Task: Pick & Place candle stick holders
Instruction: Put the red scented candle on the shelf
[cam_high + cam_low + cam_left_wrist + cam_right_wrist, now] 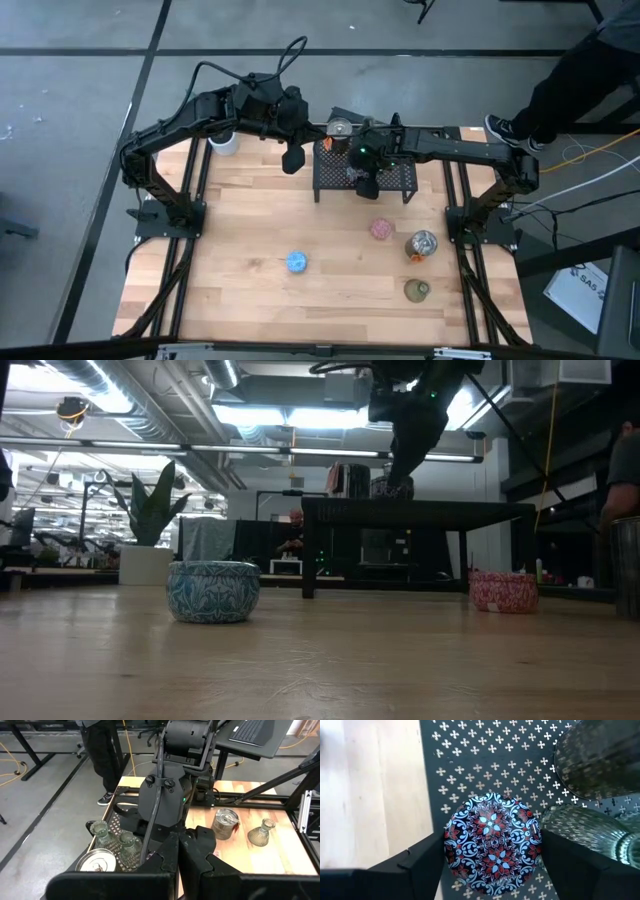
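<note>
Patterned holder (491,841) — between right end effector (490,862) fingers.

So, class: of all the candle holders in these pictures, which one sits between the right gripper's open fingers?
The dark holder with the red-and-white floral pattern, on the black rack. The right gripper straddles it; the blue holder and pink holder sit on the table.

The right gripper (364,180) hung over the back of the table, right of its middle, pointing down at a slant with its fingers (415,865) spread wide apart. The left gripper (293,158) waited near the back edge, left of centre, its fingers pressed together.
</note>
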{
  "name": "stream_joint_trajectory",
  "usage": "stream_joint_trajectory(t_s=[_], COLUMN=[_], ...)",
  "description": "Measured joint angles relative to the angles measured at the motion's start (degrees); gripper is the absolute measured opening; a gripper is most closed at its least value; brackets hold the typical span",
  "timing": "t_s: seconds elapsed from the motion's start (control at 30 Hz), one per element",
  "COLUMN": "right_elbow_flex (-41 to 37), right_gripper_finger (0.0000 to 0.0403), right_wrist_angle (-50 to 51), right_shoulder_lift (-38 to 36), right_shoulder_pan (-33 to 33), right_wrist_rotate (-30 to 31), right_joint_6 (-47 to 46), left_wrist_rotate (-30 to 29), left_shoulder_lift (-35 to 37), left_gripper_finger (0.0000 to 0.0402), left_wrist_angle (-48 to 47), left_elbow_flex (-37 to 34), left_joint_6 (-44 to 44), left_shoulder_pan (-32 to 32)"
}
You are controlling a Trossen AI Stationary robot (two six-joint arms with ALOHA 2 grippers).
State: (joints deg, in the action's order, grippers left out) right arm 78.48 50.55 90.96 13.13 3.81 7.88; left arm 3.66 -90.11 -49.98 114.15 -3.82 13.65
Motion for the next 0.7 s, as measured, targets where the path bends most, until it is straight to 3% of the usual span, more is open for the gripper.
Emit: stream_joint_trajectory(t_s=[0.37,0.7], right_elbow_flex=[9.2,10.3], right_gripper_finger=[0.0301,0.0301], right_wrist_angle=[18.9,21.5], right_shoulder_lift=[-0.4,-2.7], right_shoulder_pan=[-0.5,-0.5], right_wrist_rotate=[-2.5,1.3], right_joint_6=[-7.0,-10.2], left_wrist_rotate=[0.0,-1.0], left_shoulder_lift=[0.0,0.0], left_gripper_finger=[0.0002,0.0002], left_wrist_angle=[0.0,0.0], left_elbow_flex=[0.0,0.0], left_joint_6=[0.0,0.0], left_shoulder_pan=[0.0,0.0])
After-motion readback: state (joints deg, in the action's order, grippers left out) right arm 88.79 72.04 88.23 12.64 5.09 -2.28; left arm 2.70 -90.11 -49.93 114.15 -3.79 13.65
